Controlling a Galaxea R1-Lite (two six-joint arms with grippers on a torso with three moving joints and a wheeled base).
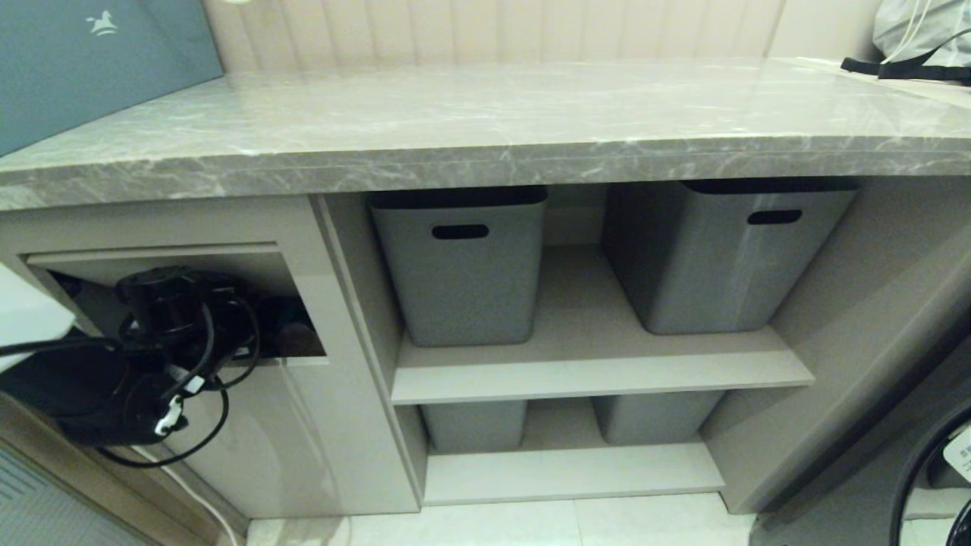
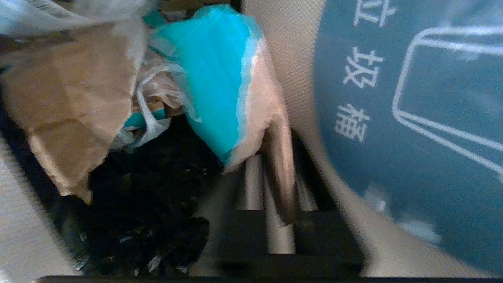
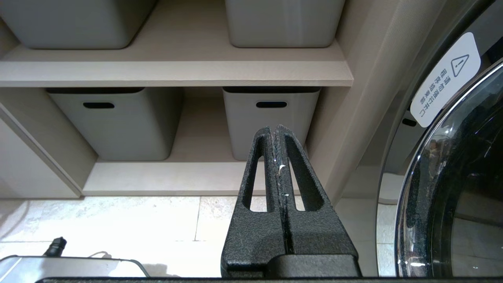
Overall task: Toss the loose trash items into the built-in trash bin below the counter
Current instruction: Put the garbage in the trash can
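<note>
My left gripper (image 2: 275,157) reaches through the built-in trash bin's opening (image 1: 190,303) under the counter (image 1: 485,114). Its wrist (image 1: 167,303) fills that opening in the head view. The flap (image 2: 298,59) with the blue sticker (image 2: 412,118) stands tilted inward right beside the fingers. A turquoise and tan trash scrap (image 2: 220,78) hangs at the fingertips, with a tan strip of it lying in the narrow gap between the jaws. More brown crumpled paper (image 2: 67,98) lies on the black liner (image 2: 149,204) inside. My right gripper (image 3: 274,129) is shut and empty, parked low.
Grey tubs (image 1: 463,280) (image 1: 721,265) stand on the shelves right of the bin's cabinet front (image 1: 303,440). A teal box (image 1: 83,68) sits on the counter's left end and a white bag (image 1: 918,30) on its far right. A washing machine door (image 3: 452,177) is beside the right gripper.
</note>
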